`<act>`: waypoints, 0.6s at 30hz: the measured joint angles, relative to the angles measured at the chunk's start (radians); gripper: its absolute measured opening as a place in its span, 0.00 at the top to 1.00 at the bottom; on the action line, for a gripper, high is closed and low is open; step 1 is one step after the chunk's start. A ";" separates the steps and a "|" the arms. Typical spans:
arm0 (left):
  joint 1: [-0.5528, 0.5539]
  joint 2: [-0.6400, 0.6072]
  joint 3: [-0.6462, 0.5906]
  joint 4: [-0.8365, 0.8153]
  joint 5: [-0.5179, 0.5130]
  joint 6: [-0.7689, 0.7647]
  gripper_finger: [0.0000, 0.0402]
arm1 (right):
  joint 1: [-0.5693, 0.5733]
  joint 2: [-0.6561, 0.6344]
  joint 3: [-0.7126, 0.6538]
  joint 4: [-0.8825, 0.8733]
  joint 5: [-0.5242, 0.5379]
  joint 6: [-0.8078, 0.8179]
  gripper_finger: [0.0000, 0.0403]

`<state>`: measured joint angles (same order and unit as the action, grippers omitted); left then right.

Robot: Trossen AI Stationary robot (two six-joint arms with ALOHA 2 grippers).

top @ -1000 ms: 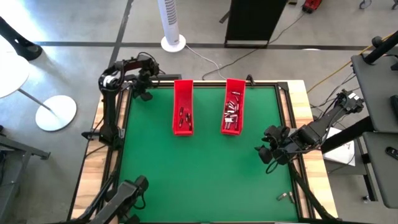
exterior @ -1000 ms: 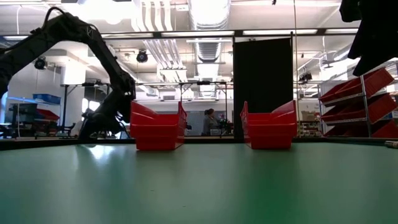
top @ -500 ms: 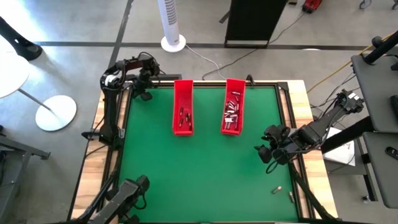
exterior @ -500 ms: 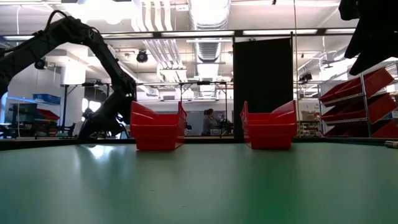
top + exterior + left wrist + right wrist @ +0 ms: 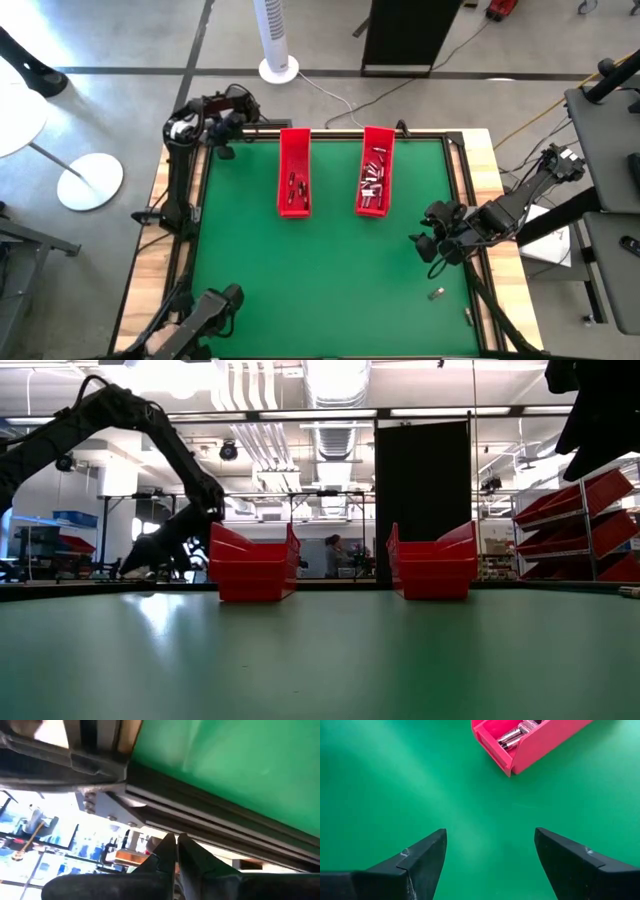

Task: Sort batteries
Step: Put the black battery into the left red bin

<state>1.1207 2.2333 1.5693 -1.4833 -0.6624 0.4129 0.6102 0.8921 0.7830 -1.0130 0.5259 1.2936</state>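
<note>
The batteries (image 5: 373,180) lie mostly in the right red tray (image 5: 375,170), a loose heap of silvery cylinders filling its middle and near end; the right wrist view shows a few of them at that tray's open end (image 5: 512,736). A smaller handful of darker batteries (image 5: 296,187) sits in the left red tray (image 5: 294,172), which stands parallel to the right red tray and well apart from it on the green mat (image 5: 320,270). Two stray batteries rest on the mat, well clear of the right red tray, toward the table's near right corner. Between those strays and the right red tray hangs the right gripper (image 5: 424,243), its fingers spread wide and holding nothing. The left gripper (image 5: 219,126) hovers beyond the left red tray, over the table's far left corner, fingers pressed together and empty.
</note>
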 joint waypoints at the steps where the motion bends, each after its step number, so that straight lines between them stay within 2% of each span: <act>1: -0.002 -0.001 0.001 -0.001 0.002 -0.001 1.00 | 0.000 0.000 0.000 0.000 0.000 -0.004 0.27; 7: 0.000 -0.006 0.001 -0.014 0.004 -0.064 1.00 | 0.000 0.000 0.000 0.000 -0.002 -0.012 0.25; 9: -0.007 -0.023 0.001 -0.010 0.043 -0.085 1.00 | 0.000 0.000 0.000 0.000 -0.003 -0.019 0.25; 11: -0.014 -0.057 0.000 0.019 0.134 -0.090 1.00 | 0.001 0.000 0.000 0.000 -0.002 -0.019 0.26; 14: -0.014 -0.140 -0.016 0.126 0.370 -0.094 1.00 | 0.001 0.000 0.000 0.000 -0.002 -0.019 0.28; 18: -0.025 -0.314 -0.120 0.341 0.598 -0.121 1.00 | 0.001 0.007 -0.003 0.011 0.058 -0.049 0.29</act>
<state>1.0960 1.9190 1.4497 -1.1419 -0.0648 0.2915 0.6109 0.8995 0.7797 -1.0020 0.5834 1.2445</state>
